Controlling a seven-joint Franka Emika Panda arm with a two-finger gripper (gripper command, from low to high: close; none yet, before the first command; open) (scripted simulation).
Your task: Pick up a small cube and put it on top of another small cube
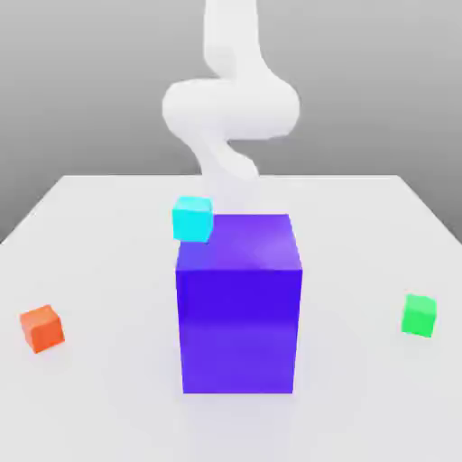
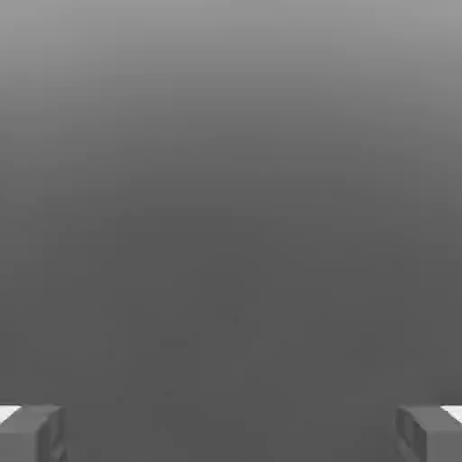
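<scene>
The small cubes show only in the exterior view. In the hand view my gripper (image 2: 231,435) is open, one grey fingertip (image 2: 32,433) and the other (image 2: 429,433) standing far apart with nothing between them, over plain grey ground. The exterior view has my white arm (image 1: 230,108) rising behind a big purple-blue cube (image 1: 238,302) in the middle of the table; the hand itself is hidden there. A cyan cube (image 1: 192,218) sits on top of that big cube, at its back corner on the exterior view's left.
An orange cube (image 1: 41,328) lies near the table's edge on the exterior view's left. A green cube (image 1: 419,315) lies on the exterior view's right. The white table (image 1: 108,271) stretches around the big cube.
</scene>
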